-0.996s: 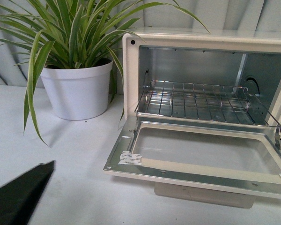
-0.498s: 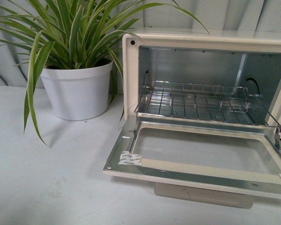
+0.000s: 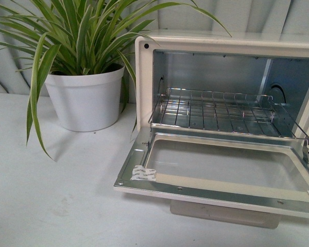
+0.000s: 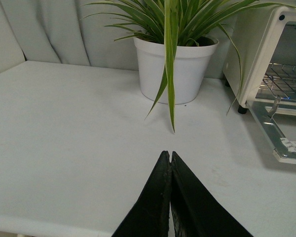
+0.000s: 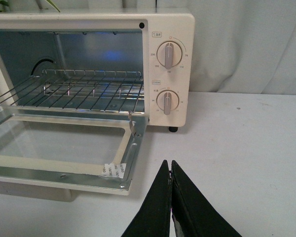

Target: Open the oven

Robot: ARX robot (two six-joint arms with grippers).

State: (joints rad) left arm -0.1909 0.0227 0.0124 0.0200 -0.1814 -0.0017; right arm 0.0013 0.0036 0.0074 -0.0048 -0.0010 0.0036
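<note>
Potted plant [image 3: 82, 77] stands beside open oven [image 3: 226, 128].

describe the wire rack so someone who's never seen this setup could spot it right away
Find the cream-white oven right of the white potted plant; its glass door lies folded down flat. Just above the door, inside the metal cavity, sits the wire rack. It is the only gridded, see-through piece among solid panels.

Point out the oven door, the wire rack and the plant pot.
oven door [image 3: 224, 167]: front view, on its glass pane.
wire rack [image 3: 216, 110]: front view, middle of grid.
plant pot [image 3: 85, 100]: front view, white side wall.
</note>
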